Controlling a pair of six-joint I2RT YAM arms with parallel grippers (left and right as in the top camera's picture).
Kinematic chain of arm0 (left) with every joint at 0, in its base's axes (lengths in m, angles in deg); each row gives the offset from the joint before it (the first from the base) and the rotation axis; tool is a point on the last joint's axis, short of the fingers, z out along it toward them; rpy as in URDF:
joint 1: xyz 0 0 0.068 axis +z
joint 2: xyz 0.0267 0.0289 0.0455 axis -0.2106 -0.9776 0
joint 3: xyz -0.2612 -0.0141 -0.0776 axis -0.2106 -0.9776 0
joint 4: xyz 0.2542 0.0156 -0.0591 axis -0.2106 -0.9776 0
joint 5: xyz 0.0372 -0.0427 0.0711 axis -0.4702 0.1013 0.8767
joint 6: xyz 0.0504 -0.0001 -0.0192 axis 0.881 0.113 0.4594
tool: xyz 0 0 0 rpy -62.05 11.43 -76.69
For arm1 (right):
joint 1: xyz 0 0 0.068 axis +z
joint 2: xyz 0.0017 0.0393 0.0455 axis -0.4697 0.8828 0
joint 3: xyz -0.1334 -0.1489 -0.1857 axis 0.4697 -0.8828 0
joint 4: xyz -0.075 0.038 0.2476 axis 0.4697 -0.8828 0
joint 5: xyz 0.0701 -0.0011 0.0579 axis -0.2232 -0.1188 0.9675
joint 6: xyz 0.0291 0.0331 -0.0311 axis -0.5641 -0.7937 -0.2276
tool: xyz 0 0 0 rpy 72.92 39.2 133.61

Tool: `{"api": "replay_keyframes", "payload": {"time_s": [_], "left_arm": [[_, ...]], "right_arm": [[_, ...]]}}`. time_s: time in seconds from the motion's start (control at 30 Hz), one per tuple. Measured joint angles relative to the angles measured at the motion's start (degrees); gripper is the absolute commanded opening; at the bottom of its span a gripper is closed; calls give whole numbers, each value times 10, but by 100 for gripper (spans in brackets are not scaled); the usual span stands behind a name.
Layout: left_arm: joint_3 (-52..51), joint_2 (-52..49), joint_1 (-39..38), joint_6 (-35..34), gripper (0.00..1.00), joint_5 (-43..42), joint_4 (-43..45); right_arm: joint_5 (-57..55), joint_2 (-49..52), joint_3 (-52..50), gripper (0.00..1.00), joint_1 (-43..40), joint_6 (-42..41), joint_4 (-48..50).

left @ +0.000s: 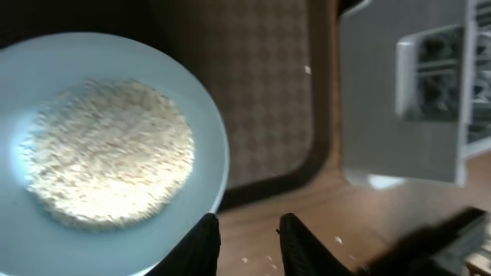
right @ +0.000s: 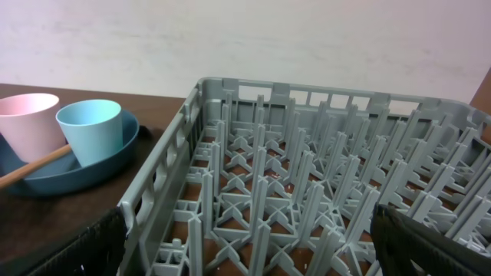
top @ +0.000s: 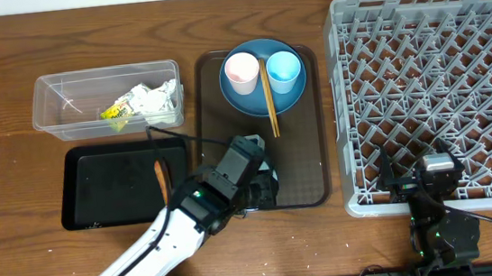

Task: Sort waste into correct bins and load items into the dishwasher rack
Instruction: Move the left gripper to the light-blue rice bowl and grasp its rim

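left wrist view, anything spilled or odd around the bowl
Yes. A few loose white rice grains lie outside the light-blue bowl: one on the brown tray, others on the wooden table by the left end effector. The rest is heaped in the bowl.

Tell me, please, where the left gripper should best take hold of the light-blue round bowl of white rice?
Probably the bare rim of the light-blue round bowl nearest the left gripper, coming from above, one finger inside: the white rice is heaped centrally, leaving that edge clear.
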Motion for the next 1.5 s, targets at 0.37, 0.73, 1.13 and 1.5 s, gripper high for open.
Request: {"api": "replay_keyframes", "payload": {"time_s": [0.37,0.73,1.13,1.5], "left_arm": [[0,-34,-60,5,34,108,25],[0,-105,-81,9,34,154,67],[0,-160,-81,9,19,164,81],[0,-160,-81,12,11,209,80]], "right_arm": [[0,0,0,99,0,0,0],[0,0,0,99,0,0,0],[0,0,0,99,0,0,0],[0,0,0,99,0,0,0]]}}
